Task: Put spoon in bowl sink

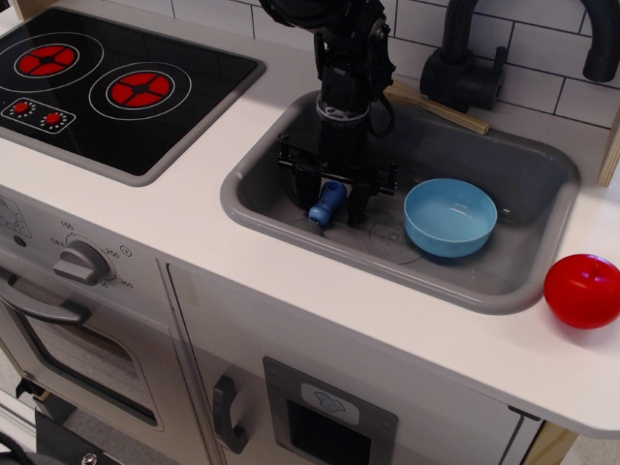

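Here one grey sink (504, 281) holds the black gripper (329, 204), one light-blue bowl (449, 217) and one spoon (326, 201). The jaws stand narrowed around the spoon's blue handle, left of the bowl. One red ball (582, 290) sits on the counter.

**A toy kitchen**

We see a play kitchen, not a real one. A grey plastic sink (504, 281) sits in a white counter (194, 218), beside a black hob (116, 82) with painted red rings. A black tap (465, 68) stands before white wall tiles (528, 44). Below are an oven door (82, 354) and a numbered knob (82, 262).
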Motion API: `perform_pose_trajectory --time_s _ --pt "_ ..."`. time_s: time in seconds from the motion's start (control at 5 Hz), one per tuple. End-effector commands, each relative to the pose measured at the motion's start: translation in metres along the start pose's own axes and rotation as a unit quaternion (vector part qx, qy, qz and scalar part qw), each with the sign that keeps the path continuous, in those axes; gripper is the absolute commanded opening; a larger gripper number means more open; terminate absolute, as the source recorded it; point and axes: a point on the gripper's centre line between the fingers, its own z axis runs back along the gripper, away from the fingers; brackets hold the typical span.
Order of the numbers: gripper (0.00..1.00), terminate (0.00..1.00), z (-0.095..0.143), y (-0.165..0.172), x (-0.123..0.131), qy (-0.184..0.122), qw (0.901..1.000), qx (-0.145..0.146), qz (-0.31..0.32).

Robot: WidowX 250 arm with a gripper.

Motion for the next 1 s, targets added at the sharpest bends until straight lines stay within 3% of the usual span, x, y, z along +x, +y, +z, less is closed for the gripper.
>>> perform_pose_trajectory --time_s 0.0,0.4,0.6,0.8 --pt "0.00 0.00 0.040 0.017 0.019 -0.036 0.9984 -0.005 0.043" --pt "0.00 0.00 0.074 0.025 0.016 -0.072 0.9939 -0.022 0.080" --pt "0.00 0.00 0.112 0.012 0.028 -0.105 0.9889 -0.039 0.097" --pt "0.00 0.00 0.122 -0.001 0.028 -0.114 0.9855 -0.058 0.111"
